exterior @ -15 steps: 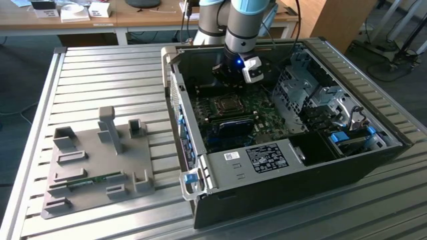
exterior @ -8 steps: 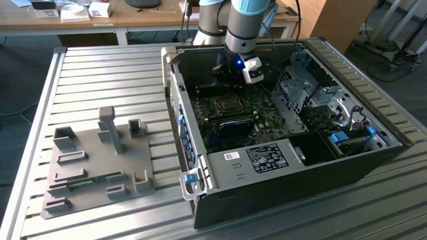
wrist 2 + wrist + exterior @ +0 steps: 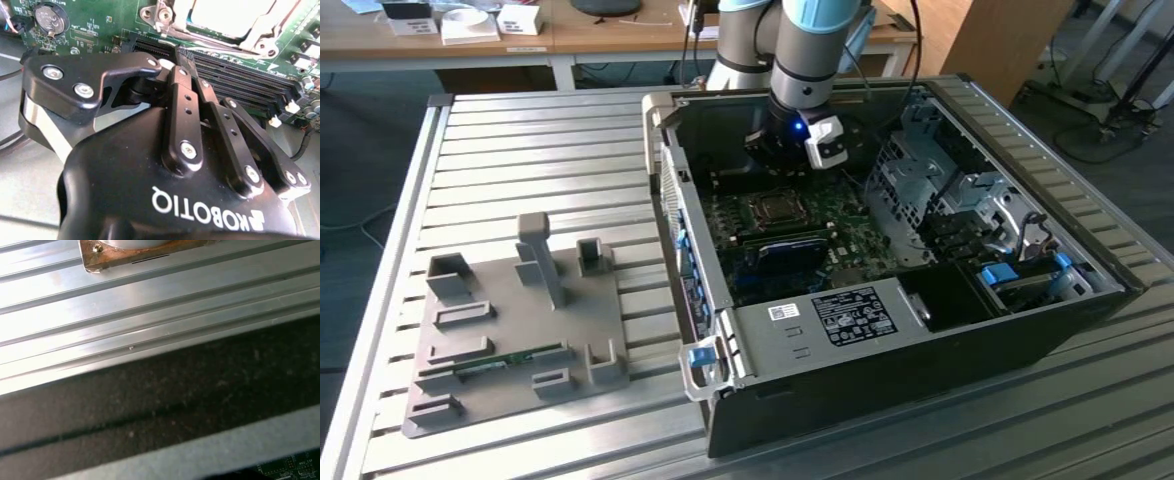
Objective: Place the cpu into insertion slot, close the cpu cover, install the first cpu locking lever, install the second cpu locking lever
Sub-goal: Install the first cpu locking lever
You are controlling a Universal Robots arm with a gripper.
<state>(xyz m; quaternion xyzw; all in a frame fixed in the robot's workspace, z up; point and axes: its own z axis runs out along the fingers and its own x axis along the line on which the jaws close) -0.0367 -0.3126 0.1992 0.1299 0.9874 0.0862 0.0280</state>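
One gripper (image 3: 172, 62) above green motherboard (image 3: 100, 27), fingers pressed together, nothing held. One cpu (image 3: 227, 15) seated in insertion slot (image 3: 775, 209) beyond gripper; one cpu cover (image 3: 260, 30) over it.

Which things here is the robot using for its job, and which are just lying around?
For the job:
- gripper
- insertion slot
- cpu cover

Just lying about:
- grey holder tray
- memory stick in that tray
- round battery

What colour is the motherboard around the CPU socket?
Green, clearest in the second wrist view: the motherboard shows green beside the metal-framed insertion slot.
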